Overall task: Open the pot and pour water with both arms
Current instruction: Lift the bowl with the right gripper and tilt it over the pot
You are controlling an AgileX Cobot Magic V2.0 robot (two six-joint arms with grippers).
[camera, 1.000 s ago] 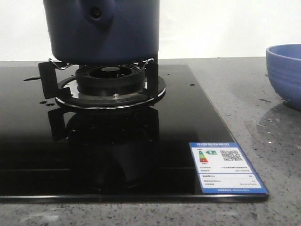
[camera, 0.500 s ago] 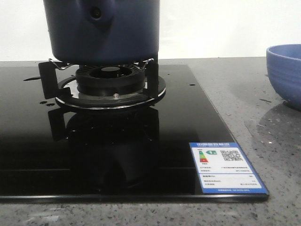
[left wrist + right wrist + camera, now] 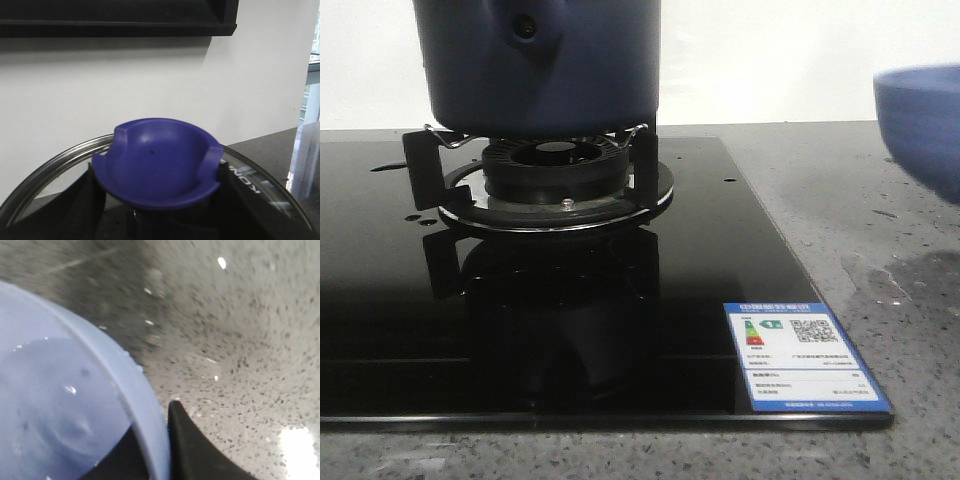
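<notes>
Right gripper (image 3: 165, 450), closed on the blue bowl's (image 3: 920, 125) rim, has lifted it off the counter (image 3: 840, 220) since before.

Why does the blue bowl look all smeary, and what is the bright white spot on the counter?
In the front view the bowl is blurred, so it looks smeary, while the pot and the stove stay sharp. In the right wrist view the counter is streaky, and the white spot is glare.
</notes>
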